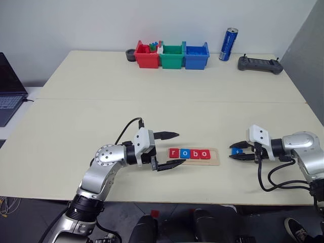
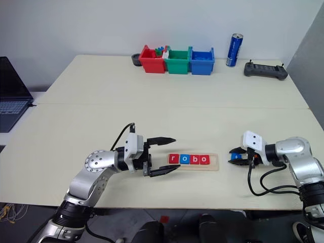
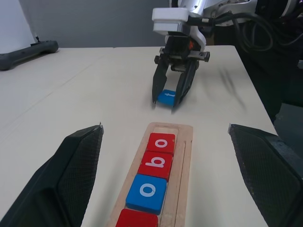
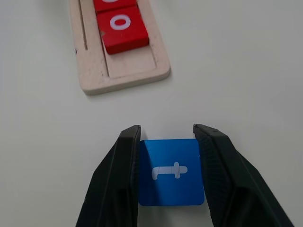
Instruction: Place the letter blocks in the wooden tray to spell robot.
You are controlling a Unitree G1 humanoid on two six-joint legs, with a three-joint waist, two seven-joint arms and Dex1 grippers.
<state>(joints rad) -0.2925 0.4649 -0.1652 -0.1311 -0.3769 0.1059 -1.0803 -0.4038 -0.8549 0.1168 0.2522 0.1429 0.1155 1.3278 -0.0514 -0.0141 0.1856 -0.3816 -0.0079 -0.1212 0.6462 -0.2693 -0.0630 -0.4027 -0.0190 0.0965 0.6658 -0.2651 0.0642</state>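
Blue t block (image 4: 171, 171) pinched between right fingers (image 4: 120, 182)
Wooden tray (image 1: 216, 157) is filled r-o-b-o; left fingers (image 1: 168, 165) are spread wide, empty, beside it.

a wide cream table (image 1: 167, 96), a seam running across its middle, stands against a plain white wall (image 1: 152, 20). a grey panel (image 1: 309, 40) rises at the far right corner. an open laptop (image 1: 9, 88) sits on a lower surface at the left edge. light is even and soft.
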